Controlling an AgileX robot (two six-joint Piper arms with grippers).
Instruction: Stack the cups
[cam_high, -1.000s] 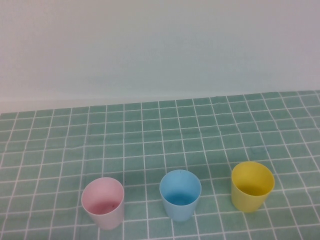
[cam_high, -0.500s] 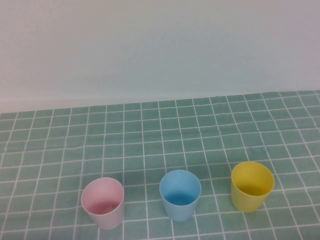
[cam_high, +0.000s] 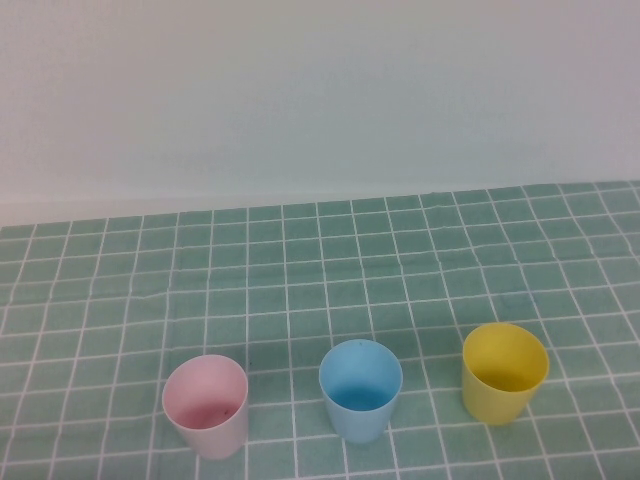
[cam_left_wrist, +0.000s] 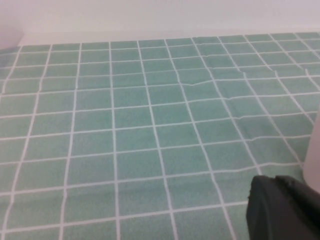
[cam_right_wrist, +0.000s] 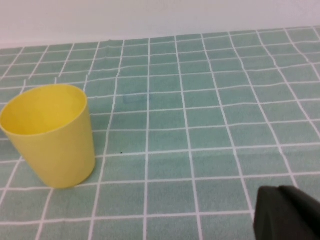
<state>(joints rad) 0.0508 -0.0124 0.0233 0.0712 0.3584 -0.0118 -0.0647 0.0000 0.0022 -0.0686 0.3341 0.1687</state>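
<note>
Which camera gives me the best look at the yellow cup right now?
The right wrist view: the yellow cup is close, upright, empty, whole. The high view shows it smaller, rightmost of three cups. The left wrist view doesn't show it. Both grippers are shut and parked; only dark tips show, left gripper, right gripper.

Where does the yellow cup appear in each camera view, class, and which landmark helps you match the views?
High view: the yellow cup stands upright at the lower right, rightmost in the row of three cups.
Left wrist view: not in it.
Right wrist view: the yellow cup sits at the left, upright, apart from the right hand, which is shut.
Shared landmark: the green checked tablecloth meeting the white wall.
</note>
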